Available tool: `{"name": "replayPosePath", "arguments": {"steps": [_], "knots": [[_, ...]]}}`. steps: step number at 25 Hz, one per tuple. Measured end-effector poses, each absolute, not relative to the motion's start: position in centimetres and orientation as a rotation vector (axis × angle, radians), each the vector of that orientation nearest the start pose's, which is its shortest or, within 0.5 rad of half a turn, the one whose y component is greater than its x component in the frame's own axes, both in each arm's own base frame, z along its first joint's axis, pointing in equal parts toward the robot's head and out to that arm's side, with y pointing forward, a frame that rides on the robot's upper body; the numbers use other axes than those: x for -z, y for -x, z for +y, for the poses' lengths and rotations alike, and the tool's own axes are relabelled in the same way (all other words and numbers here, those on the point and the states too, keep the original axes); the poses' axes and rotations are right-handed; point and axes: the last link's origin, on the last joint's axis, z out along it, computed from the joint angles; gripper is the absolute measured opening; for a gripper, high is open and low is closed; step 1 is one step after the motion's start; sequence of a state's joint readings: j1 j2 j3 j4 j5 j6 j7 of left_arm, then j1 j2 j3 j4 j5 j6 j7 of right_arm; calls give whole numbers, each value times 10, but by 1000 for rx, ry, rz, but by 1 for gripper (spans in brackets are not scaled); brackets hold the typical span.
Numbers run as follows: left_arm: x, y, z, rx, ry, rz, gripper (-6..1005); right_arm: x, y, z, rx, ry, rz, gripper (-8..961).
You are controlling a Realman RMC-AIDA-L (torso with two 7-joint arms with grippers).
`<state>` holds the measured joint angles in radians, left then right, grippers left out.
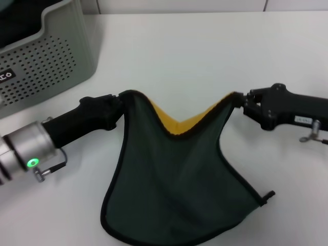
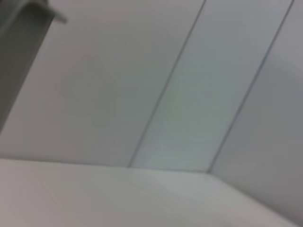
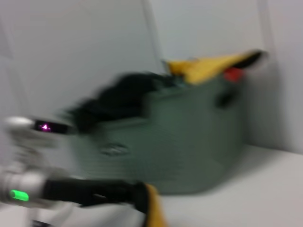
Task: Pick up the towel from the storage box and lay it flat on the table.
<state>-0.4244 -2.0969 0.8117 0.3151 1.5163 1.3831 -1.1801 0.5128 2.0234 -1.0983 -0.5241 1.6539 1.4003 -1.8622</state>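
Note:
The towel hangs spread between my two grippers, dark green side towards me, its yellow-orange side showing in the sagging top fold. Its lower edge rests on the white table near the front. My left gripper is shut on the upper left corner. My right gripper is shut on the upper right corner. The storage box stands at the back left, apart from the towel. The right wrist view shows the box, my left gripper and a yellow towel corner.
In the right wrist view, a yellow cloth, a red item and dark items stick out of the box. A panelled wall rises behind the table. The box's edge shows in the left wrist view.

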Motion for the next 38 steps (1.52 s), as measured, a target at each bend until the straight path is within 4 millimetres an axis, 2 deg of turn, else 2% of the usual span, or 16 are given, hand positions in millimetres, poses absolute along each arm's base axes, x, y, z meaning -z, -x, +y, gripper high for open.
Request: {"name": "replayPosePath", "arguments": {"steps": [2, 6, 13, 20, 24, 26, 31, 35, 37, 38], "knots": [[45, 292, 314, 969, 2295, -902, 30, 21, -247, 351, -815, 2602, 595, 9], [40, 299, 332, 887, 2199, -861, 30, 25, -254, 372, -670, 2528, 616, 9], [38, 300, 341, 818, 2175, -770, 31, 37, -246, 398, -523, 2484, 591, 9], [46, 305, 349, 725, 2159, -807, 33, 40, -241, 407, -481, 2474, 579, 10], [50, 309, 353, 692, 2127, -867, 56, 39, -246, 409, -467, 2441, 602, 10], [50, 312, 353, 695, 2101, -891, 102, 37, -250, 409, -466, 2415, 623, 171], [44, 322, 342, 731, 2058, -930, 217, 27, -260, 397, -524, 2389, 599, 393], [33, 327, 324, 824, 2052, -919, 401, 18, -259, 376, -636, 2418, 486, 579], [25, 325, 312, 880, 2078, -864, 484, 17, -255, 365, -704, 2455, 433, 674], [21, 323, 304, 911, 2108, -818, 520, 16, -252, 360, -741, 2481, 400, 691]]}}
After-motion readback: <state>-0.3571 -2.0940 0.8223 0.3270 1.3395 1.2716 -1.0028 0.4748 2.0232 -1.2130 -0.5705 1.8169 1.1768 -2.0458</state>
